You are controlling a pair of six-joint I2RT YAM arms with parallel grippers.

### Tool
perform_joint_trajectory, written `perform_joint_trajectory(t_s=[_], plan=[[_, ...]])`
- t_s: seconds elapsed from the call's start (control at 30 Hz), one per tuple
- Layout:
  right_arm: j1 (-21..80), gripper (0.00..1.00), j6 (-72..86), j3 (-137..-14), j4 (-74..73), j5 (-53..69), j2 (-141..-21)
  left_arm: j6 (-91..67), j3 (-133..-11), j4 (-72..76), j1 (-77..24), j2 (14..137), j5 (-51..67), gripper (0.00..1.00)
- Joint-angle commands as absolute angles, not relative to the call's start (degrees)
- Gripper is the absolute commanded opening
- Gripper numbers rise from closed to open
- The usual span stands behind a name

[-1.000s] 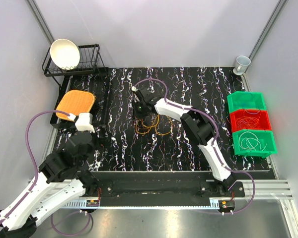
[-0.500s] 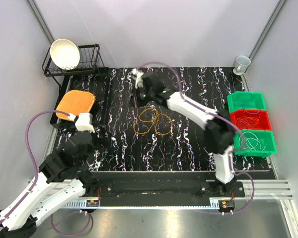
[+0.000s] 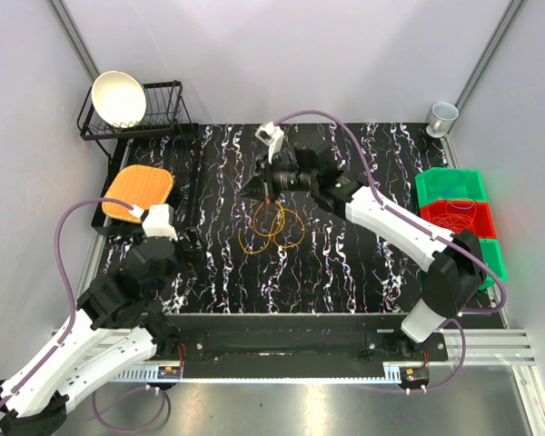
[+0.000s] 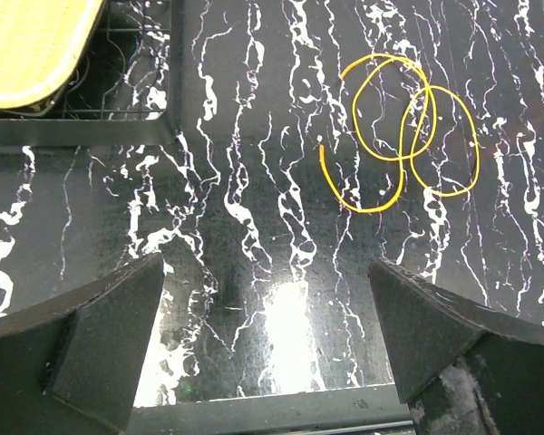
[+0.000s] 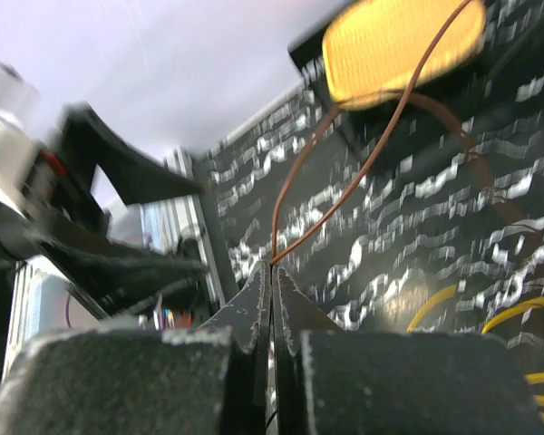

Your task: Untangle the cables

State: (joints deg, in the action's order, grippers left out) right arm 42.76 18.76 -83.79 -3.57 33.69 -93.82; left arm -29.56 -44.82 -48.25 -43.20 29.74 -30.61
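Orange-yellow cable loops (image 3: pixel 273 229) lie on the black marbled table (image 3: pixel 345 263); the left wrist view shows them (image 4: pixel 372 210) ahead and to the right. My right gripper (image 3: pixel 248 193) hovers high above their far-left side, pointing left. It (image 5: pixel 272 265) is shut on a thin red-brown cable (image 5: pixel 394 122) that runs up and away from the fingertips. The yellow cable (image 5: pixel 526 313) lies below it on the right. My left gripper (image 3: pixel 174 238) sits near the table's left side. It (image 4: pixel 265 267) is open over bare table with nothing between its fingers. Purple cables run along both my arms; no blue cables show.
A wire dish rack (image 3: pixel 150 123) with a white bowl (image 3: pixel 118 97) stands at the back left. In front of it is an orange mat (image 3: pixel 138 191) on a black tray. Green (image 3: pixel 450 186) and red (image 3: pixel 459 218) bins line the right edge. A cup (image 3: pixel 443 116) stands at the back right.
The right gripper closed on the red-brown cable over the loops, rose and turned sideways as its arm stretched out over the table. The yellow loops are now uncovered. The left arm barely moved.
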Motion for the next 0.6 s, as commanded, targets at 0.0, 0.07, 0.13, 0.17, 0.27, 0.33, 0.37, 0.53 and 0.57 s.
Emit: perform_joint_trajectory(t_s=[0.0,0.07,0.13,0.17,0.27,0.33,0.37,0.53,0.57], plan=[[43.0,0.0,16.2,-81.7,-1.9,36.0,-90.0,-31.5,-44.7,-40.5,-43.0,30.7,-28.3,0.99],[42.9,0.0,15.8,-80.2,-1.9,36.3,-88.4,-31.7,-44.2,-37.9,-43.0,31.1,-26.2,0.99],[42.9,0.0,15.5,-78.9,-1.9,37.1,-87.4,-31.1,-43.6,-33.4,-43.1,31.4,-25.0,0.97],[42.9,0.0,15.3,-78.4,-2.0,37.8,-87.0,-30.8,-43.6,-31.0,-43.1,31.9,-24.4,0.97],[43.0,0.0,14.9,-76.7,-2.0,38.1,-85.8,-30.2,-43.8,-26.8,-43.1,33.0,-23.6,0.97],[43.0,0.0,14.6,-75.6,-2.0,38.0,-84.6,-30.1,-44.0,-25.0,-43.1,33.4,-23.2,0.96],[43.0,0.0,14.6,-75.2,-2.1,38.0,-84.2,-30.2,-44.0,-23.7,-43.1,33.7,-23.1,0.95],[42.9,0.0,14.8,-73.2,-1.9,36.6,-81.5,-29.6,-43.3,-18.6,-43.1,34.2,-18.7,0.93],[42.9,0.0,15.2,-73.0,-1.7,36.6,-81.3,-29.0,-42.9,-15.6,-43.0,34.1,-17.3,0.93]])
